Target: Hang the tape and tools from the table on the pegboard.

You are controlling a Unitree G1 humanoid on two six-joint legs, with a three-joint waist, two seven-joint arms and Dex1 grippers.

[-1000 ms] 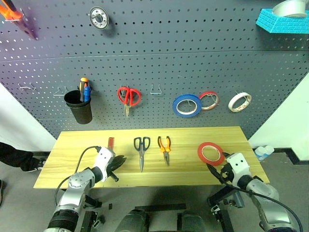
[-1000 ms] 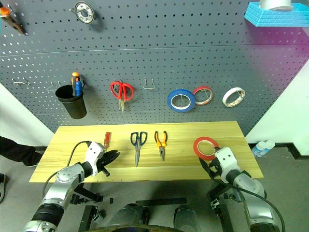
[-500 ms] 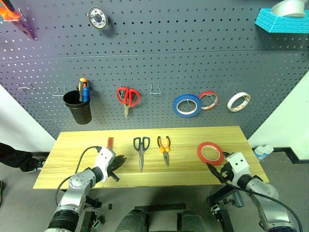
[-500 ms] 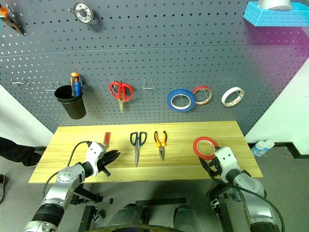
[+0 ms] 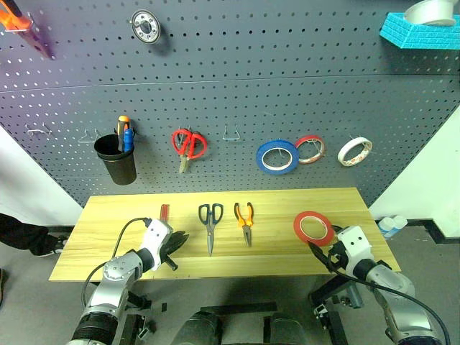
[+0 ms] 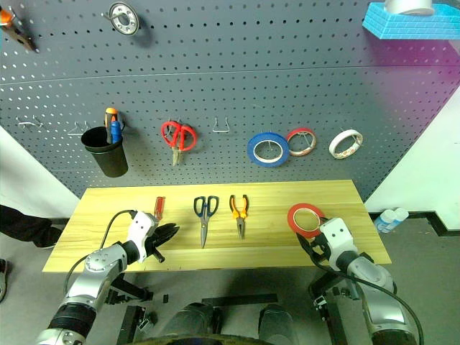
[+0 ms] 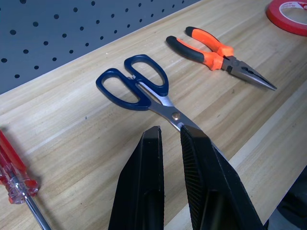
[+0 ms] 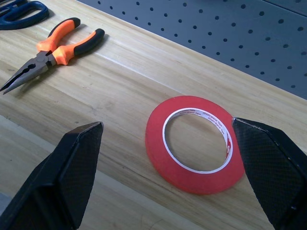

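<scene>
The tape (image 5: 313, 227), a flat red ring with a pale core, lies on the right of the light wood table (image 5: 129, 215). My right gripper (image 5: 320, 251) stands open just in front of it, and the right wrist view shows the ring (image 8: 194, 148) between the wide-apart fingers. Left of the tape lie the pliers (image 5: 244, 220), the dark-handled scissors (image 5: 210, 221) and the small red screwdriver (image 5: 164, 213). My left gripper (image 5: 177, 241) is shut and empty at the table's front left, pointing at the scissors' blades (image 7: 175, 115). The dark pegboard (image 5: 237, 79) rises behind.
On the pegboard hang a black cup (image 5: 119, 158) with pens, red-handled scissors (image 5: 188, 144), a blue ring (image 5: 278, 156), a thin red ring (image 5: 310, 149) and a white ring (image 5: 356, 151). A bare hook (image 5: 231, 134) sits between scissors and blue ring, with more bare hooks (image 5: 39, 130) at the left.
The red-handled scissors on the pegboard have swung slightly, their tip now pointing down and left. Both grippers and the things on the table have stayed in place.
</scene>
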